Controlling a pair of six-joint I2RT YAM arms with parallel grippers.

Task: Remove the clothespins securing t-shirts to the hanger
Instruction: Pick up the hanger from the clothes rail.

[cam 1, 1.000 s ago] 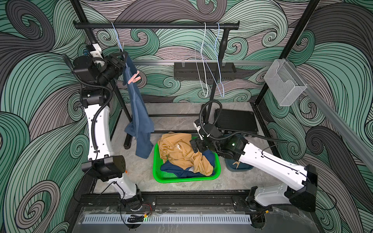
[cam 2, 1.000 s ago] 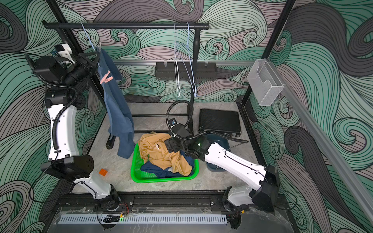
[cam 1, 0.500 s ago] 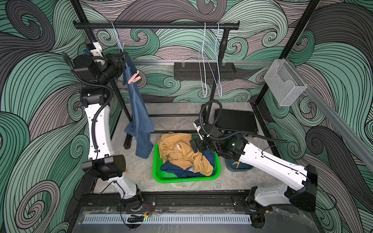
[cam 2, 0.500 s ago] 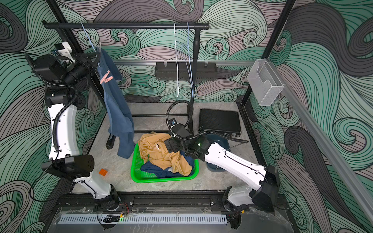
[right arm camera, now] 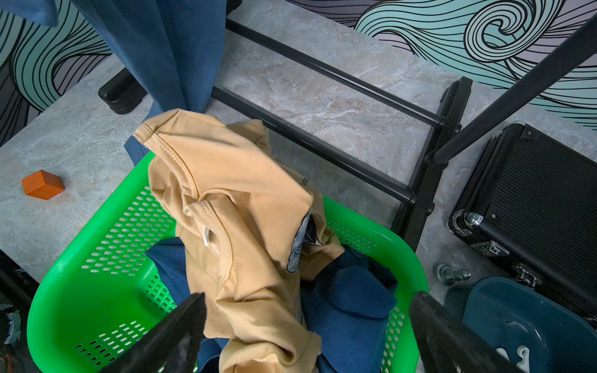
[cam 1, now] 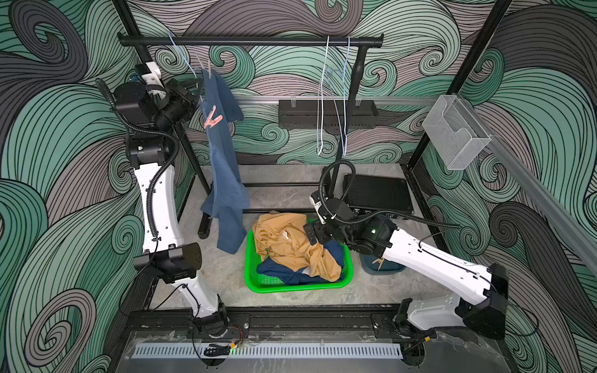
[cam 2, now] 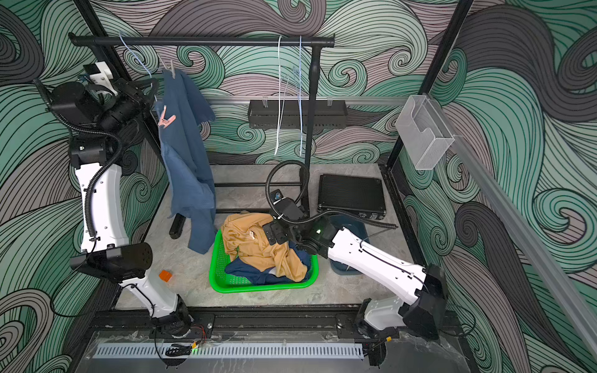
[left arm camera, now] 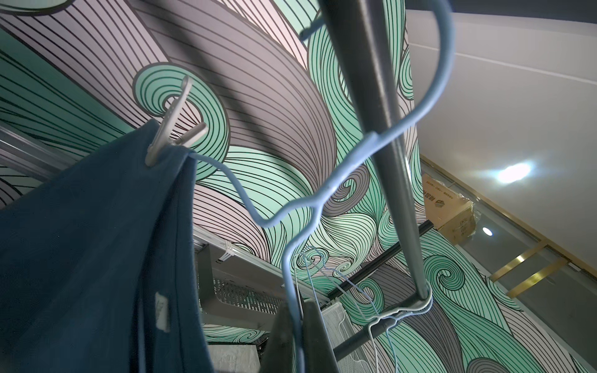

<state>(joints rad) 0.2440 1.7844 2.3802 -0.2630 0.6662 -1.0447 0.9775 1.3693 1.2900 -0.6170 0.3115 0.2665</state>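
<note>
**Left pincer shut on the hanger since a second ago**

Since the earlier frame the left pincer (left arm camera: 298, 306) has shut; its jaws now clamp the wire of the blue hanger (left arm camera: 326, 197). Nearest, the right pincer (right arm camera: 307, 295) hangs spread wide, holding nothing, over the green basket (right arm camera: 80, 290) on the counter (right arm camera: 323, 97). Two shirts lie in the basket: one tan shirt (right arm camera: 232, 181) on top of one navy shirt (right arm camera: 349, 300). One orange block (right arm camera: 42, 184) lies to one side of the basket. To the other side are one teal bowl (right arm camera: 504, 316) and, behind it, one black case (right arm camera: 533, 193). Farther back, the third, the blue shirt (cam 1: 226, 181), hangs from the clamped hanger, its hem just beside the basket. Two clothespins are clipped on it: one pink clothespin (cam 1: 212, 118) partway down and one pale clothespin (left arm camera: 168, 129) at the shoulder. Farthest, the rod (cam 1: 252, 41) carries empty hangers (cam 1: 323, 97), with the rack's upright just beside them.
</note>
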